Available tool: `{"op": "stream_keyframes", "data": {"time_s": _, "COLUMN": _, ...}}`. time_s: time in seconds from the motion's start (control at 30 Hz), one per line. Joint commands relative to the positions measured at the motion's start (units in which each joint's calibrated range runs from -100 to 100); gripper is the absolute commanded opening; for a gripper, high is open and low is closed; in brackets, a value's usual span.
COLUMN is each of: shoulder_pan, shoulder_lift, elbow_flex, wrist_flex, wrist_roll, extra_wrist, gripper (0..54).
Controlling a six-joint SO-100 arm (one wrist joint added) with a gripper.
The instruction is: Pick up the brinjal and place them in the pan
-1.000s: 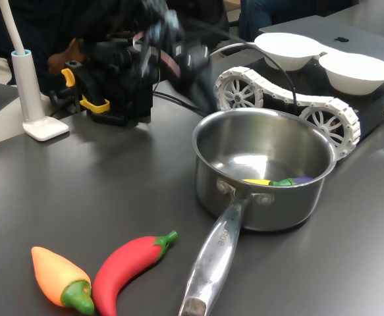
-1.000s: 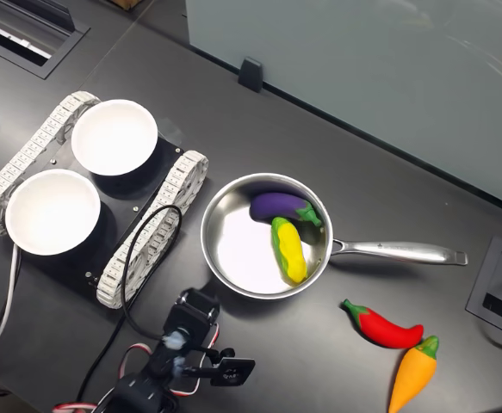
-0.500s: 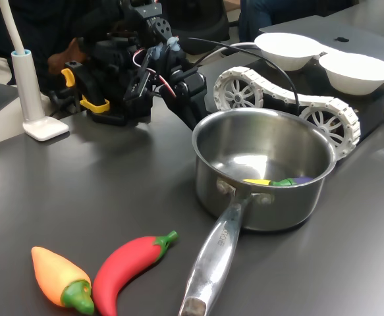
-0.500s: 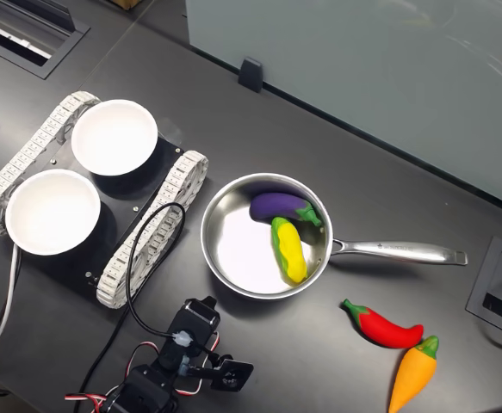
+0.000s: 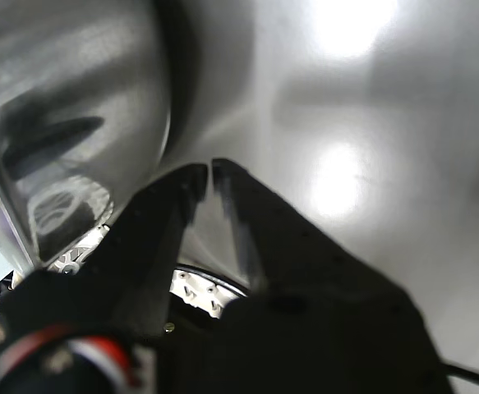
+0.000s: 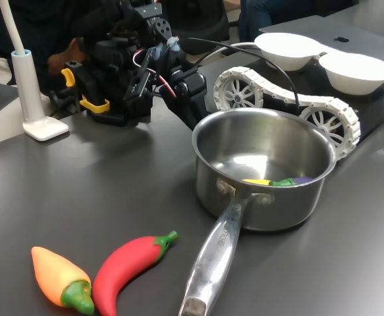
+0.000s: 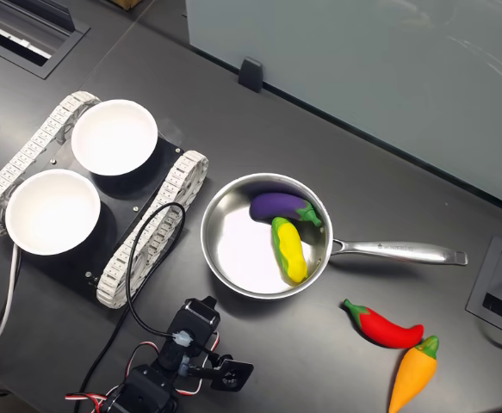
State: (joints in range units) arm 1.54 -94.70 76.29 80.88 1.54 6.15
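Observation:
The purple brinjal lies inside the steel pan against its far wall, touching a yellow toy vegetable. In the first exterior view only a purple sliver of the brinjal shows over the pan's rim. My gripper sits outside the pan, just off its rim on the side opposite the brinjal. In the first exterior view the gripper hangs low behind the pan's left rim. The wrist view shows the gripper with its black fingers nearly touching, nothing between them, beside the pan's shiny outer wall.
A red chili toy and an orange pepper toy lie near the pan's long handle. Two white bowls ride on a tracked vehicle beside the pan. A black cable loops from it to the arm.
A second ago the arm was blurred in motion; it has drawn back a little from the pan and lowered. Over the last half-second nothing moved.

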Motion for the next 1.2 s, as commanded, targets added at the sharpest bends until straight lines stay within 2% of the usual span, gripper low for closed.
{"op": "stream_keyframes", "data": {"time_s": 0.0, "shoulder_pan": -0.7, "shoulder_lift": -0.8, "elbow_flex": -1.0, "wrist_flex": -2.1, "wrist_roll": 0.8, "extra_wrist": 0.2, "gripper": 0.0}}
{"op": "stream_keyframes", "data": {"time_s": 1.17, "shoulder_pan": 0.8, "shoulder_lift": -0.8, "elbow_flex": -1.0, "wrist_flex": -2.1, "wrist_roll": -0.4, "extra_wrist": 0.2, "gripper": 0.0}}
